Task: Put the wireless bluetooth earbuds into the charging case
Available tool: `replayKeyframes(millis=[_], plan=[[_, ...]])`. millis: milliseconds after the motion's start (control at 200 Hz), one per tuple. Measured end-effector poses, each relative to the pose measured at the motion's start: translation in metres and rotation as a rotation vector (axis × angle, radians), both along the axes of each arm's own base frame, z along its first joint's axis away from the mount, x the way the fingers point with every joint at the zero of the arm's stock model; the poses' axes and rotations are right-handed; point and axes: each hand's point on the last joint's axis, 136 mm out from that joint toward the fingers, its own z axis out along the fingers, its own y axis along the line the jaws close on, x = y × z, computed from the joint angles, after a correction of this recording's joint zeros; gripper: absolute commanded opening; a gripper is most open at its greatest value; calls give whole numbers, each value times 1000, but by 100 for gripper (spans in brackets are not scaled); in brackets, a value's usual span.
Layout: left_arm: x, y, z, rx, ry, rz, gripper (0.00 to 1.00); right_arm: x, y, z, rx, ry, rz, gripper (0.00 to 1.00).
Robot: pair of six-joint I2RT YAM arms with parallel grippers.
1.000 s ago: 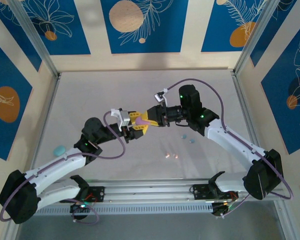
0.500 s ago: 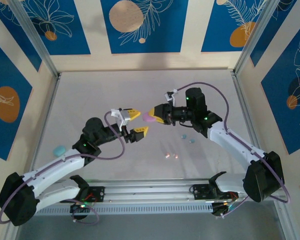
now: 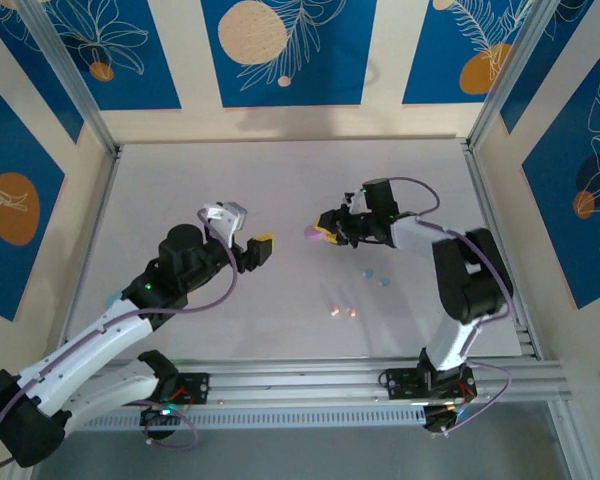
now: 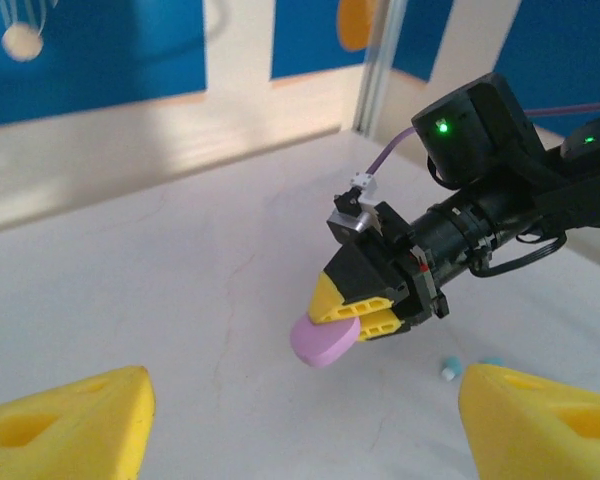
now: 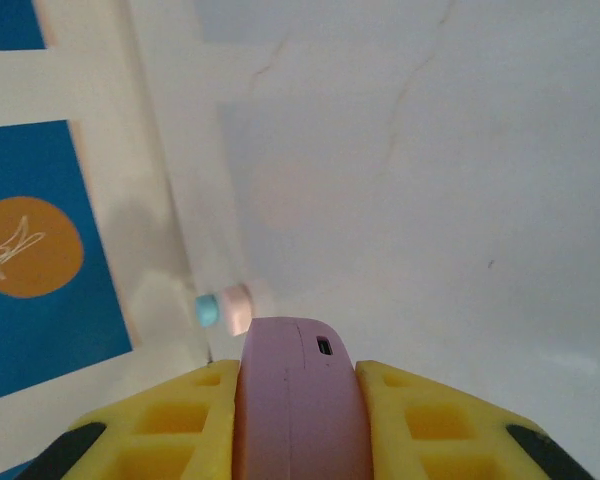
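Pulled back from where both arms met a second ago, the left tool [image 3: 260,246] now hangs with its fingers spread wide and nothing between them. The right arm has folded in and carries the purplish-pink case [image 4: 324,339] alone. In the left wrist view that tool's own yellow fingers [image 4: 75,425] frame the bottom corners: blocky wedges with hollow cut-outs, probably a firm plastic. Just ahead of them, the right tool [image 4: 370,312] is clamped on the case from both broad sides, leaving its rounded end jutting past the fingertips. That grip, I judge, keeps the case steady above the counter [image 3: 280,180] until it can be set down or opened. The case is a smooth, matte oval pebble whose lid looks shut, with a small charging slot on its edge in the right wrist view. Farther off, to the left tool's right and toward the arm bases, a peach-pink pair of earbuds [image 3: 334,311] lies close together on the pale, faintly veined counter. Between them and the right tool lie two light blue earbuds [image 3: 384,282]. All four are tiny rounded beads, well apart from the case, so none is inserted yet.
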Motion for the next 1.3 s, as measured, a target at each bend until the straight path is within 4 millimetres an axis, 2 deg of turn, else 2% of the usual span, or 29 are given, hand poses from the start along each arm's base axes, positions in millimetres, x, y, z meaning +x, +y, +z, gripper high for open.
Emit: replayKeyframes(millis=[215,395,710,1105,1231,1301], plan=[[11,19,-39,90,195,96,79,40,9,-43,-37,25,22,24],[16,41,-56,102,289,171,79,56,13,-53,-63,12,51,27],[32,76,-87,142,466,299,82,54,0,-63,-162,8,78,40],[30,110,-118,258,594,389,90,56,-30,-69,-306,6,91,51],[28,125,-128,317,626,401,93,52,-40,-61,-328,19,88,55],[28,134,-137,348,658,411,93,50,-45,-45,-333,2,88,55]])
